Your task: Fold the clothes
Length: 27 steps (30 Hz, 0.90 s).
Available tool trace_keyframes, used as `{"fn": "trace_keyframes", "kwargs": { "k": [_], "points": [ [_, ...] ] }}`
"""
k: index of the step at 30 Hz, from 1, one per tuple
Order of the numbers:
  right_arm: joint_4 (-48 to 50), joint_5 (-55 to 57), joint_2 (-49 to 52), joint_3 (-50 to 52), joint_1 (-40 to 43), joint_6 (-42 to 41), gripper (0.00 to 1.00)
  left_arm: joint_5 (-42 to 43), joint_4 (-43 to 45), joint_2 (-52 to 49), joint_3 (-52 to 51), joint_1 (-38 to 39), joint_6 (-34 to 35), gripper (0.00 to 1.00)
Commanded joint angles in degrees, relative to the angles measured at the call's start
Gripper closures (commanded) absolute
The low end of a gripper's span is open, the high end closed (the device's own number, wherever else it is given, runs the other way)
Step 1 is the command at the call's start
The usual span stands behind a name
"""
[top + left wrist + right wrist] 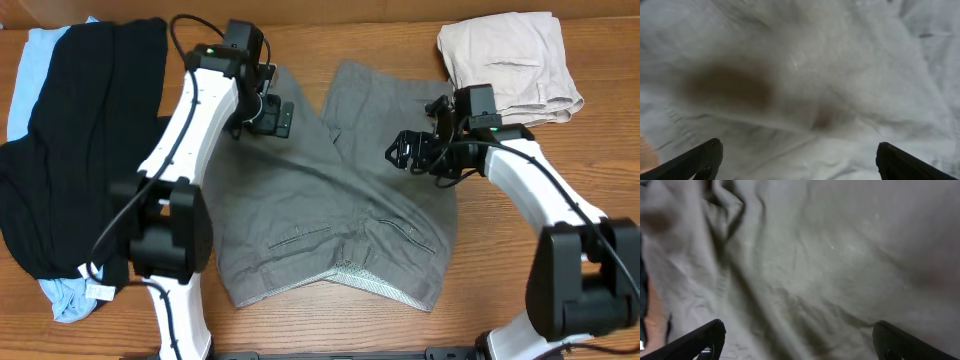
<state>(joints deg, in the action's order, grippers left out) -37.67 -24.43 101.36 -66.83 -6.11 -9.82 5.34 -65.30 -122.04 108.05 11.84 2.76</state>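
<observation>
The only tags in view are two small white labels by the black and blue garments [30, 70], at the lower left of the overhead view. They are too small to read.

The grey shorts [320, 190] lie spread flat in the middle of the wooden table [610, 150]. Their waistband [280, 290] is toward the bottom of the frame and both legs point to the top. Two pocket slits [300, 238] show above the waistband, and a paler lining [370, 283] shows where the band is turned over at lower right.

The black garment [80, 150] is heaped along the left edge on top of the blue garment, which peeks out at upper left and lower left. The beige shorts [510, 65] sit folded in the upper right corner, apart from the grey shorts.

The left gripper [272, 115] is over the upper part of the grey shorts' left leg, near its outer edge. In its wrist view the two dark fingers [700, 160] stand at opposite bottom corners, spread wide. Pale, blurred, washed-out cloth fills the frame between and beyond them.

The right gripper [405, 152] is over the right leg of the grey shorts, near its right edge and below the beige shorts. Its wrist view shows the fingers [900, 342] spread just as wide, over creased grey cloth. A strip of table shows at the far left.

Whether either gripper touches the cloth cannot be told.
</observation>
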Motion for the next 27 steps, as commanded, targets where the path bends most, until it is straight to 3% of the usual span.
{"fn": "trace_keyframes", "kwargs": {
  "k": [1, 12, 27],
  "points": [
    [0.9, 4.1, 2.6, -1.1, -0.3, 1.1, 0.03, 0.9, 0.8, -2.4, 1.2, -0.3, -1.1, 0.00],
    [6.4, 22.7, 6.9, -1.1, 0.4, 0.7, 0.03, 1.7, 2.6, -3.3, 1.2, -0.3, -2.0, 0.00],
    [10.5, 13.7, 15.9, -1.1, -1.2, 0.7, 0.04, 1.7, 5.9, -3.3, 1.2, -0.3, -3.1, 0.00]
  ]
}}
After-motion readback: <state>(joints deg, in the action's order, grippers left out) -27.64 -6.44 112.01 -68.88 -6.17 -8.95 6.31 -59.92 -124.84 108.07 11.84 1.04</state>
